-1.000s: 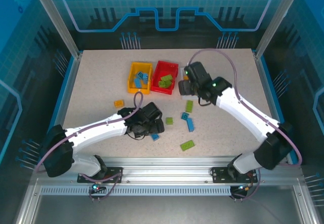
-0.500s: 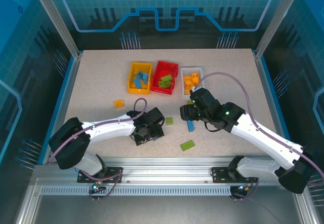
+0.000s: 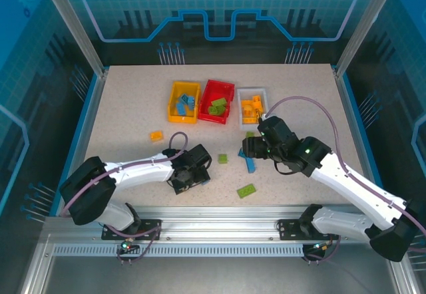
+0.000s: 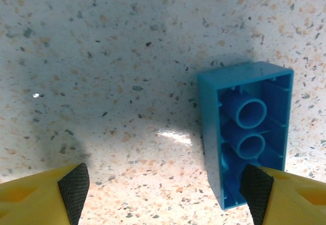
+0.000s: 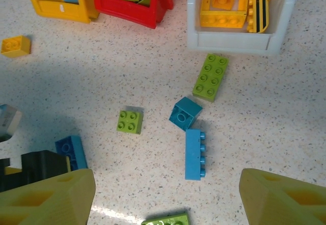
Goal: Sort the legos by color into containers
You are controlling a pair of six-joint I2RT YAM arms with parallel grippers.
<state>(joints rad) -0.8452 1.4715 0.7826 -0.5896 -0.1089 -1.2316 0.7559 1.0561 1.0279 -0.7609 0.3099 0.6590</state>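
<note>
- Your left tool (image 4: 164,190) has dropped right down onto the upside-down blue brick (image 4: 247,128). Jaws are wide, nothing gripped yet, and the brick sits ahead of the right one, partly under it.
- Your right tool (image 5: 165,198) has backed off the white bin (image 5: 229,43), so its orange bricks (image 5: 224,6) show again. It hangs wide and empty just behind the long blue brick (image 5: 194,154).
- Looks like two fresh picks. I'd guess blue goes in the yellow bin (image 3: 171,104), well ahead of the left tool.
</note>
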